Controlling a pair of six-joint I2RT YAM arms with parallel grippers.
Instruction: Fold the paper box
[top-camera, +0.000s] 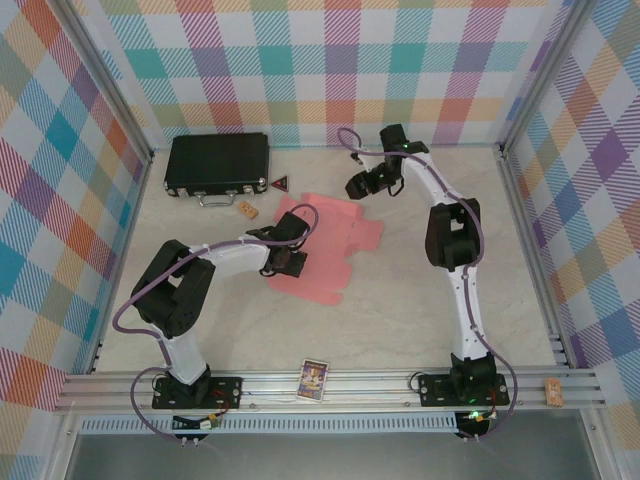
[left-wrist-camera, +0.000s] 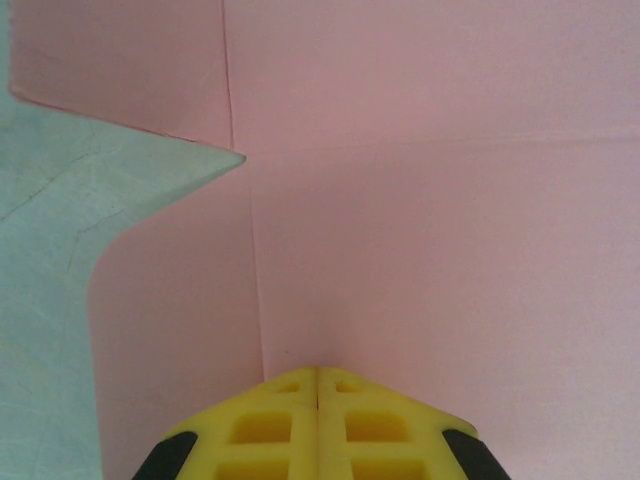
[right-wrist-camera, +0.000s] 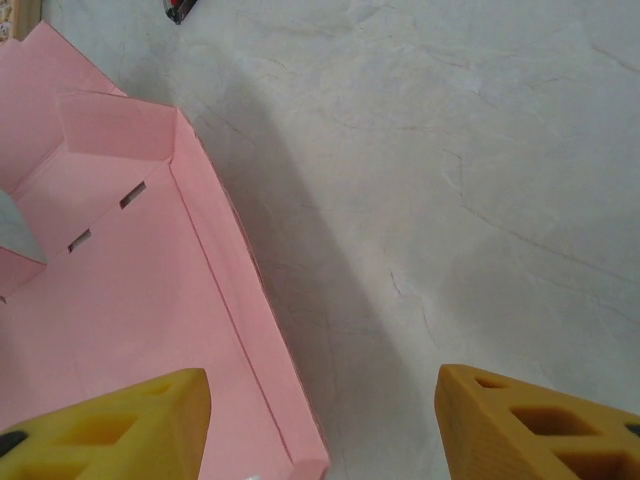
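Observation:
The paper box is a salmon-pink die-cut sheet lying mostly flat in the middle of the table. My left gripper rests on its near left part. In the left wrist view the yellow fingers meet with no gap, so the left gripper is shut, its tips against the pink card beside a crease. My right gripper hovers over the sheet's far edge. In the right wrist view the right gripper is open, and a raised side flap of the paper box runs down into the gap between its fingers.
A black hard case lies at the back left. Near it are a small red triangle and a wooden block. A printed card and another block sit on the front rail. Checked walls enclose the table.

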